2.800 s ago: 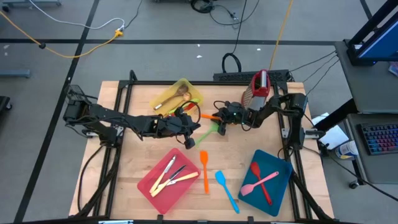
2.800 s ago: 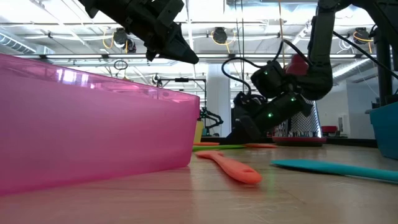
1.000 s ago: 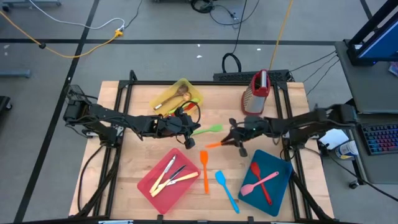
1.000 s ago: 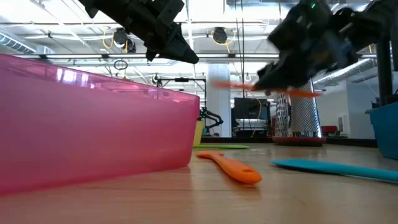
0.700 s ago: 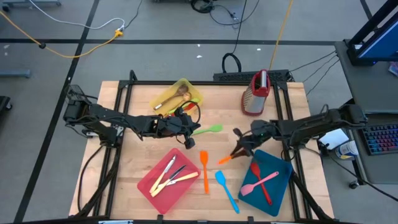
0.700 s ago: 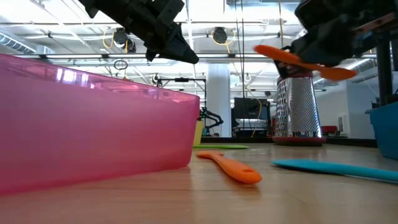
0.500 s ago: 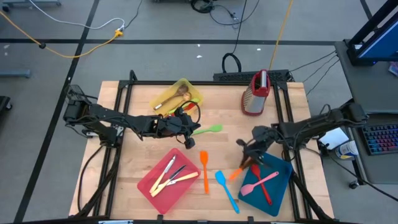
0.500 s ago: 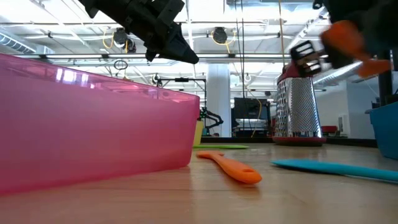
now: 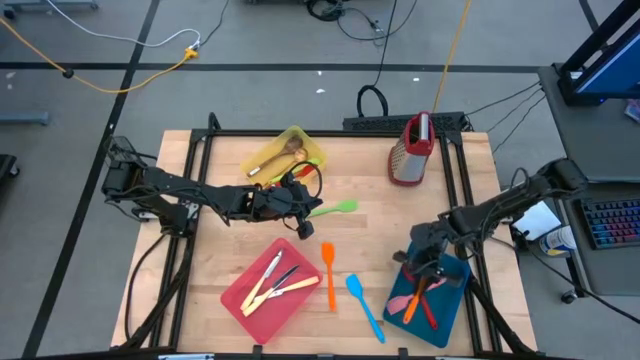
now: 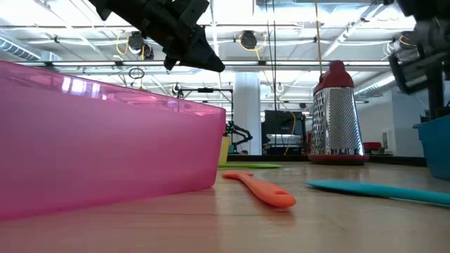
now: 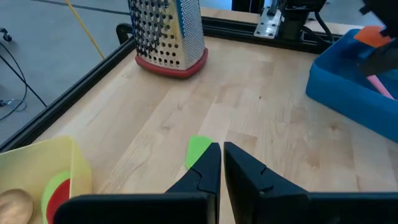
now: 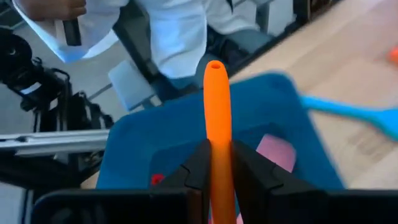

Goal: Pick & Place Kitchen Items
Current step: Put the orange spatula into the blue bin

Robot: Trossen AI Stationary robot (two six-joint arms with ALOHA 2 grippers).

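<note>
Your right gripper (image 9: 425,285) grips the orange utensil (image 12: 217,118) in narrow jaws above the blue tray (image 9: 455,300), handle pointing straight ahead. Left gripper (image 11: 217,163) jaws closed.

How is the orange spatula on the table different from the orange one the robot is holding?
The orange spatula on the table lies loose on bare wood between the pink tray and the blue spatula. The held orange utensil is gripped in the right end effector above the blue tray. Both are slim and orange.

Two dark jointed arms, black cables looped along their links, matte black tapered fingers (image 11: 245,165), blocky black wrist housings
</note>
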